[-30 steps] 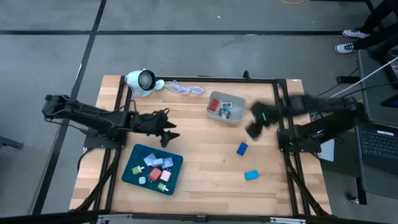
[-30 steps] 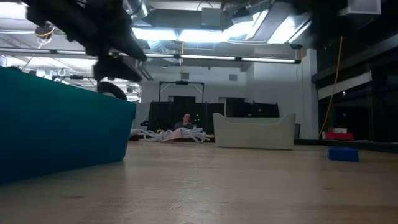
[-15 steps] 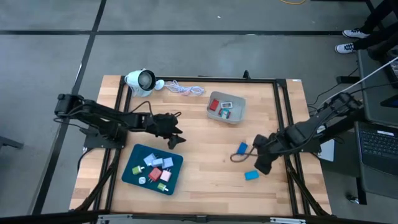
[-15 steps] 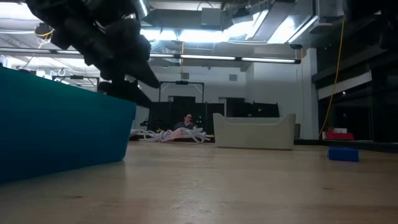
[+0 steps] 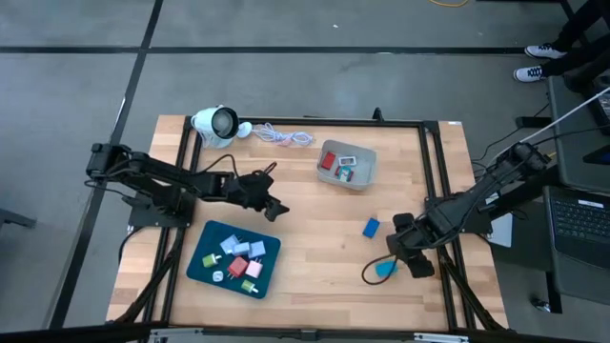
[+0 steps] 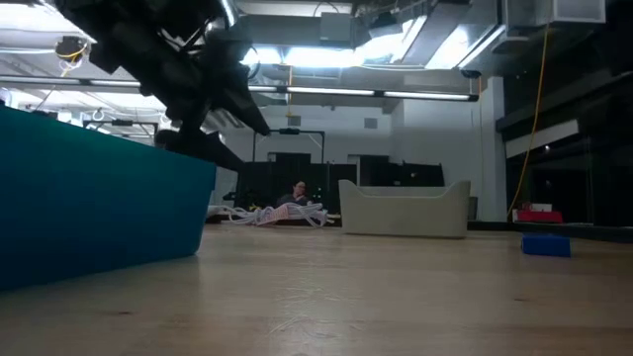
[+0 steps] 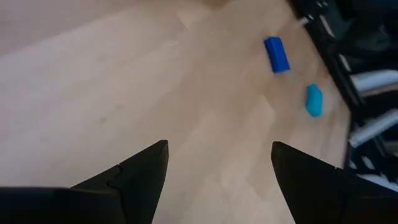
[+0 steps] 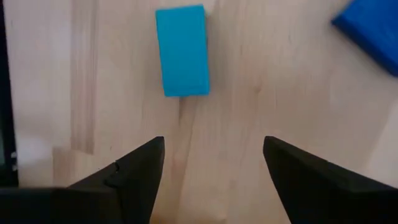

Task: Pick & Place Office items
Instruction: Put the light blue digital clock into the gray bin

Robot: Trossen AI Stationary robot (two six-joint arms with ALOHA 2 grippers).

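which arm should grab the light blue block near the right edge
Right. Its open gripper hangs right by the light blue block, while the left gripper sits far across the table near the tray.

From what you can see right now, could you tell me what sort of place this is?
Probably a robotics lab: a framed wooden table, exposed ceiling lights over a large dim room, and a laptop beside the rig.
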